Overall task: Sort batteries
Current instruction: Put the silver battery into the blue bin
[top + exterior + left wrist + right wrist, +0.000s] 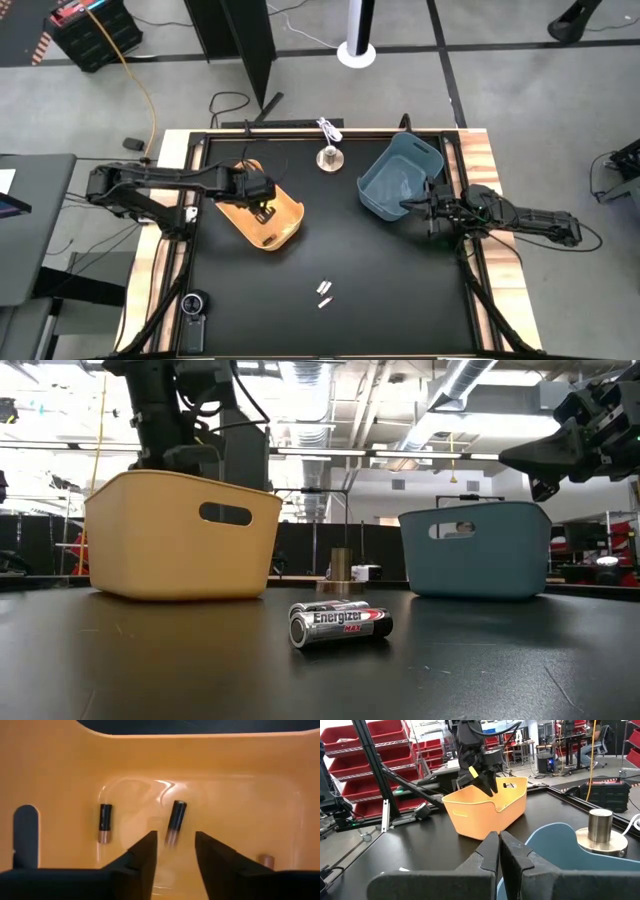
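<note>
My left gripper [265, 208] hangs open over the inside of the yellow bin [285, 228], fingers pointing steeply down. Dark batteries with coppery ends lie on the bin's floor: one [105, 822] to one side, one [175, 821], blurred, just beyond my fingertips, and a third [266, 860] half hidden behind a finger. A small cluster of silvery batteries [324, 293] lies on the black table near its front edge; in the low view they [340, 625] lie on their sides. My right gripper [498, 845] is shut, level, at the blue bin's [395, 175] near right rim.
A round metal knob [328, 157] with a white cord stands between the two bins at the table's far side. Bare black table stretches between the bins and the loose batteries. A small round device [195, 303] sits on the table's near left frame.
</note>
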Available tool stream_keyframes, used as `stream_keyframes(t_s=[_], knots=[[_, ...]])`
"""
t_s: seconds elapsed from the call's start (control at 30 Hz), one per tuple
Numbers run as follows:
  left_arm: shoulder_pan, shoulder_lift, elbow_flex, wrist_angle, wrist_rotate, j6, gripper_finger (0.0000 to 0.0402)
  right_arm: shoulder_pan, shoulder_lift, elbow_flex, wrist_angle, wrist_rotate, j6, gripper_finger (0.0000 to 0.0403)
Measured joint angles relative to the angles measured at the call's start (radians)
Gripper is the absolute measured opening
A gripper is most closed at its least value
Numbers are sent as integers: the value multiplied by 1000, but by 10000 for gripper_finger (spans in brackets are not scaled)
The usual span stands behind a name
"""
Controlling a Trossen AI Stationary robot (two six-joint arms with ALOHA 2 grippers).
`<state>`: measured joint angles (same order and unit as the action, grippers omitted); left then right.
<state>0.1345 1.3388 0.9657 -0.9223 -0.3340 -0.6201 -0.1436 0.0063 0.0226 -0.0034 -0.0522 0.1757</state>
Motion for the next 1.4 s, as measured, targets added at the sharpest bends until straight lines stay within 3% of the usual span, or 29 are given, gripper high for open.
stream_keyframes(t_s=[0.13,0.3,0.47,0.57,0.8,1.03,1.4], knots=[[6,0,0,-1,0,27,163,0,0,0,-4,0,0,35],[-6,-35,23,-1,-8,51,171,0,0,0,3,0,30,35],[-71,-128,67,75,-103,114,168,0,1,-1,59,0,34,43],[-120,-195,75,157,-149,154,165,1,0,3,170,-4,28,61],[-234,-269,75,285,-192,241,164,70,61,107,208,-10,16,143],[-307,-272,75,342,-232,300,164,236,336,248,252,-6,-89,230],[-446,-273,75,353,-378,290,164,466,978,635,198,59,-314,223]])
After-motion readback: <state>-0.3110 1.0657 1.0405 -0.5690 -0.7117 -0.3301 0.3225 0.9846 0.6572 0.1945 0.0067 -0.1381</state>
